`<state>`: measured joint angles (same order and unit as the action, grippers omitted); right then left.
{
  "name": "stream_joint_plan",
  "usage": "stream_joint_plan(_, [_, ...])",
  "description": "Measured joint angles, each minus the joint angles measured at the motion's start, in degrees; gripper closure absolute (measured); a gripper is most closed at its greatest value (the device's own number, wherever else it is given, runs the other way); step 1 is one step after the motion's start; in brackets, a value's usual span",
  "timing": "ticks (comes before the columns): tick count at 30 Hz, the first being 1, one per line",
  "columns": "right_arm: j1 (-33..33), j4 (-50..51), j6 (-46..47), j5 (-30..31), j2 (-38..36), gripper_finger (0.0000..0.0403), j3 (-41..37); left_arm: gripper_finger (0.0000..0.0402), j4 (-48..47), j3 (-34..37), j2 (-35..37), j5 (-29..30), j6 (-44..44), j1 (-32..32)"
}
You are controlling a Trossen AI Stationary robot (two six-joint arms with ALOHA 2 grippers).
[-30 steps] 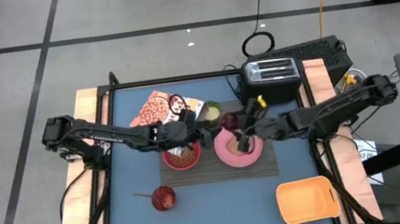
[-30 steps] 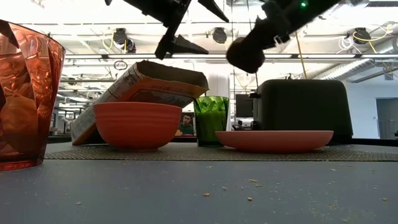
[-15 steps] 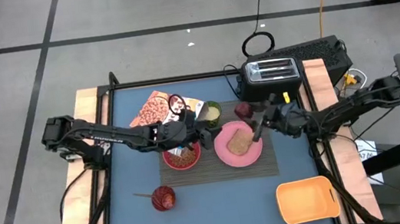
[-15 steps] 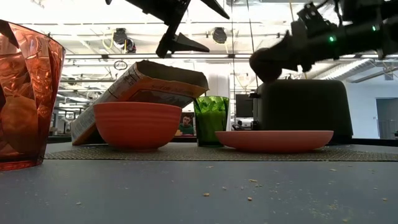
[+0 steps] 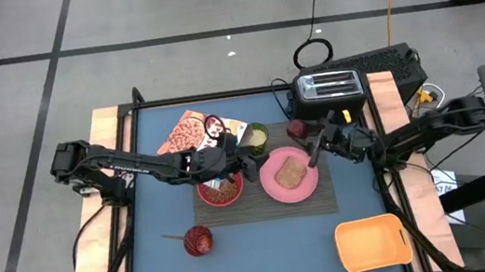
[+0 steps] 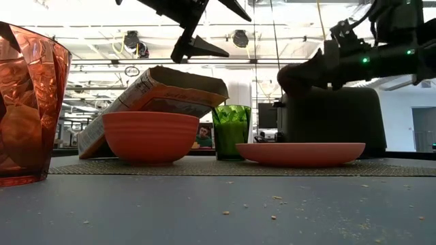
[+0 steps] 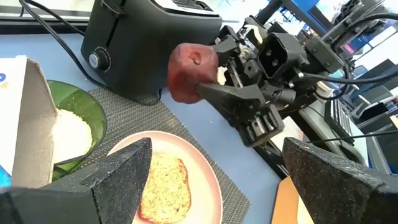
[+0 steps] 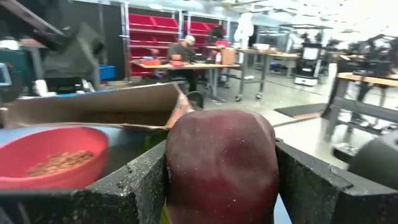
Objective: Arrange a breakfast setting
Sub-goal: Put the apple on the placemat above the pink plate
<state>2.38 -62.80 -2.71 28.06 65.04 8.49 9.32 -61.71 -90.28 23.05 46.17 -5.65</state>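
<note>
The right gripper, clamped on the small red apple, had drawn back since the earlier frame from above the larger pink plate to right of centre in the high view, beside the black toaster. The brown toast slice, formerly covered, lay exposed on that plate. The left gripper stayed spread wide above the pink-red bowl, left of centre.
</note>
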Motion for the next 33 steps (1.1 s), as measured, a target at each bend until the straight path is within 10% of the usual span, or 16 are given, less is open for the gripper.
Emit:
stream_joint_plan(16, [13.61, -10.3, 4.78, -18.02, 15.34, 0.0156, 0.0, 0.0036, -0.02, 0.0, 0.0, 0.04, -1.49, 0.0])
stream_joint_plan(33, [14.05, -5.97, 6.24, -17.66, 20.94, 0.0156, 0.0, 0.0036, -0.04, 0.0, 0.0, 0.04, -2.99, 0.0])
